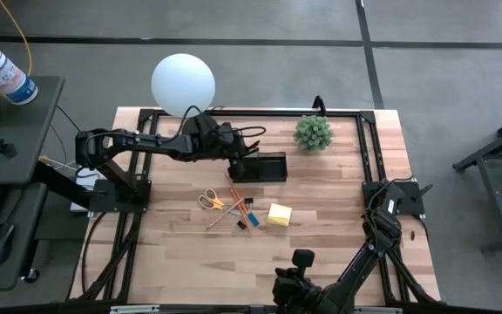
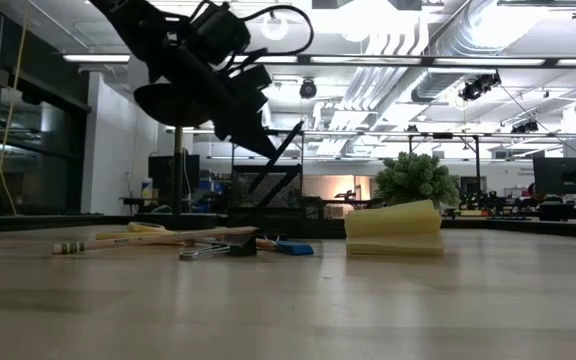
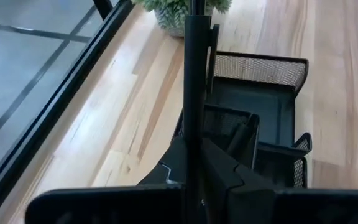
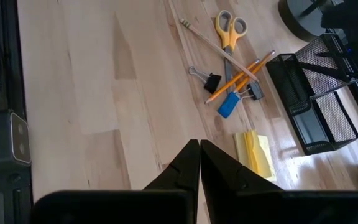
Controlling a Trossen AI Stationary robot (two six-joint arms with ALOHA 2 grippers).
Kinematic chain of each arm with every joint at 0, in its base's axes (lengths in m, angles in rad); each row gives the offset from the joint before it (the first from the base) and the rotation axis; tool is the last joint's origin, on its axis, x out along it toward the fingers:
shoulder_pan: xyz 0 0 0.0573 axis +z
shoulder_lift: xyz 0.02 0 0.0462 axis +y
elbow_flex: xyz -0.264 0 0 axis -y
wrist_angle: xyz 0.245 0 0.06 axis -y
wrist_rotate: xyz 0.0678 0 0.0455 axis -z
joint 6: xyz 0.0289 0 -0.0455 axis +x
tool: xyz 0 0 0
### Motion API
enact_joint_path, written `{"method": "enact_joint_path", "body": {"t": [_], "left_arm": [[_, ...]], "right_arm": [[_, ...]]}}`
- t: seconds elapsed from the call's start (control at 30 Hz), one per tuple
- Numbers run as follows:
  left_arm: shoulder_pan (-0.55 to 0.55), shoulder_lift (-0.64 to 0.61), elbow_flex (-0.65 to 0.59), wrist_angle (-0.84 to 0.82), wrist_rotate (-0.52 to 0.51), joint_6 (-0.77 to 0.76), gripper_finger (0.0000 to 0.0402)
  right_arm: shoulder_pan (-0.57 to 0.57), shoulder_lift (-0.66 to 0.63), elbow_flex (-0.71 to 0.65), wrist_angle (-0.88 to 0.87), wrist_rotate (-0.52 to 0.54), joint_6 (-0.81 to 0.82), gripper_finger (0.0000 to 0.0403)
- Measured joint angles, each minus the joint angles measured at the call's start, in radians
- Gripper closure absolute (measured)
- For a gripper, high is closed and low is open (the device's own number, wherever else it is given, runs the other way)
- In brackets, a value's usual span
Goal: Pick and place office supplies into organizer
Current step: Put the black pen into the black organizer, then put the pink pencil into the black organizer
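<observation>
Organizer [image 1: 266, 166], black mesh, stands at the worktop's [image 1: 338, 244] 12 o'clock, with the plant [image 1: 313, 133] at its 2 o'clock and the lamp [image 1: 183, 84] at its 10 o'clock. Left gripper [image 1: 244, 160] hangs over the organizer's tall section, jaws clenched on a black pen [image 3: 194, 93] pointing down into it. Scissors [image 1: 210, 201], pencils [image 1: 227, 211], eraser [image 1: 252, 218], clip [image 4: 211, 81] and sticky pad [image 1: 279, 215] lie at the organizer's 6 o'clock. Right gripper [image 4: 199, 152] waits at the worktop's 6 o'clock edge, jaws clenched on nothing.
</observation>
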Motion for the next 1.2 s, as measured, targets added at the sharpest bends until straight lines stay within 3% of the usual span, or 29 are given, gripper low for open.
{"method": "enact_joint_path", "body": {"t": [0.37, 0.93, 1.2], "left_arm": [[0.000, 0.000, -0.057, 0.003, 0.053, -0.011, 0.0387], [0.000, 0.000, -0.061, 0.017, 0.050, -0.026, 0.0310], [-0.011, -0.104, -0.063, 0.014, 0.094, -0.020, 0.0315]], "right_arm": [[-0.003, 0.000, 0.000, 0.004, 0.000, 0.000, 0.0392], [-0.014, 0.000, 0.000, 0.004, 0.000, -0.001, 0.0392], [-0.022, 0.000, 0.000, 0.003, 0.000, -0.008, 0.0392]]}}
